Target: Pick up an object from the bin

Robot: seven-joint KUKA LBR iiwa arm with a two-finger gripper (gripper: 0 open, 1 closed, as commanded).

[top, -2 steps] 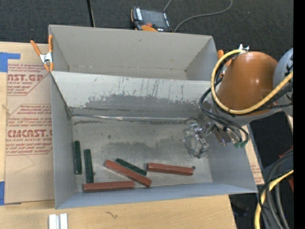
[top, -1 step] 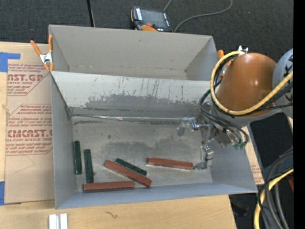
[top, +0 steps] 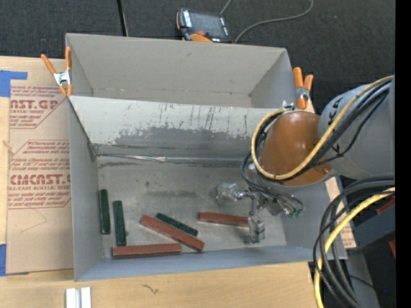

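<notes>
1. Nearest to the camera is the arm (top: 363, 133) at the right side, which rises high above the bin (top: 173, 69) with its round orange cover (top: 292, 149).
2. At the far left of the bin floor two green sticks lie side by side, both pointing from the back wall toward the front wall. The left green stick (top: 103, 212) is a little further back, and the second green stick (top: 119, 223) is a little nearer to the front. A narrow gap is between them.
3. Along the front wall lies the low brown stick (top: 146, 250), almost level. Its left end is just beside the front end of the second green stick; if they touch, I cannot tell.
4. More to the middle lies the slanted brown stick (top: 171, 232), going down from left to right. Just behind it, almost parallel, is the dark green stick (top: 175, 224).
5. To the right of this pair, and apart from it, the right brown stick (top: 221, 218) lies flat and nearly level on the floor.
6. The gripper (top: 255, 230) is low in the bin near the front right corner, exactly at the right end of the right brown stick. Whether the gripper is spread or pressed together I cannot tell, and also not whether it pinches this stick.
</notes>
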